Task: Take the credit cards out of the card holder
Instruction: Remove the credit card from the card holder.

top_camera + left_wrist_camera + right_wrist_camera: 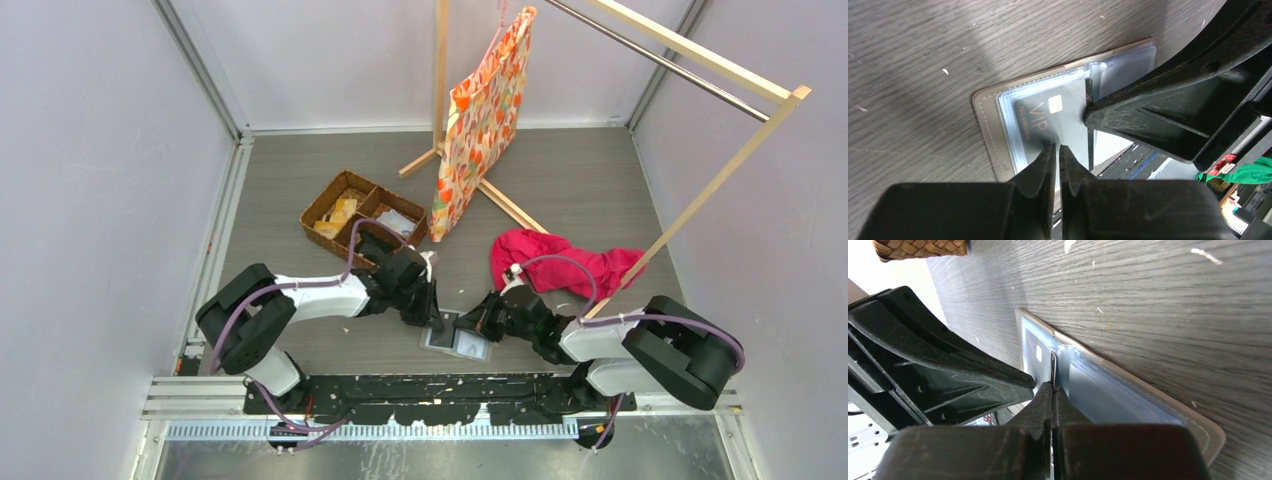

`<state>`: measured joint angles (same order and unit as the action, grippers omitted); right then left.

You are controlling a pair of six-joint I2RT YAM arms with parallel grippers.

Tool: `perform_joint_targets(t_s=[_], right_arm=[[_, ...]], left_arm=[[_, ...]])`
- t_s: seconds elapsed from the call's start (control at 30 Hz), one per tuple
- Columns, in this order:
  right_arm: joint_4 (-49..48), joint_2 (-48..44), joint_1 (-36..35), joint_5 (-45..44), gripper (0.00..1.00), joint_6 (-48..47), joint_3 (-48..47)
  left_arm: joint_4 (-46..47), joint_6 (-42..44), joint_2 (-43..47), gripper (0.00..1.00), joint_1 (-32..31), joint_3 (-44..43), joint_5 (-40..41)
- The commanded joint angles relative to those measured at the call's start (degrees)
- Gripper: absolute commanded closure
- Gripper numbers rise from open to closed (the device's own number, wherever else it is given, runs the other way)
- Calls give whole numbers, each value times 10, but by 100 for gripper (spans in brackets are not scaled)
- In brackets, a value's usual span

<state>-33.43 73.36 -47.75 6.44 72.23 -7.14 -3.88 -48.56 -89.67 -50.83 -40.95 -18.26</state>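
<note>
Left arm (315, 296), right arm (598, 340): white link shells, bulky black joint housings, purple cables (560, 260) looped outside. Left gripper (1057, 148), right gripper (1052, 385): matte black tapered wedge fingers, scuffed, recessed flanks.

The holder (462, 345) was laid open on the table (580, 190) near its front edge, a card (1058, 125) tucked in its left panel. It was flanked by the left gripper (436, 322) and right gripper (480, 325). A basket (318, 205) was set behind-left, a cloth (560, 262) behind-right.
</note>
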Motion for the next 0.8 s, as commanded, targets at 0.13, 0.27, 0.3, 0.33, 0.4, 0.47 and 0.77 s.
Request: perform_joint_targets(t_s=[0.13,0.27,0.3,0.33,0.4,0.47,0.77], right_arm=[[-9,-3,6,19,99,-2,7],[30,-56,6,7,99,-1,23],[43,-70,7,6,100,-1,24],[58,-85,7,5,99,-3,27],[83,-114,7,4,99,-4,34],[110,-144,9,1,100,-4,41],[202,-253,12,-11,99,4,60]], left_arm=[[9,6,-20,99,4,0,23],[6,-7,-29,99,5,8,40],[9,-9,-32,100,6,11,40],[12,-13,-34,99,6,14,40],[19,-18,-36,99,7,19,39],[25,-21,-37,99,7,23,38],[29,-21,-62,100,7,20,31]])
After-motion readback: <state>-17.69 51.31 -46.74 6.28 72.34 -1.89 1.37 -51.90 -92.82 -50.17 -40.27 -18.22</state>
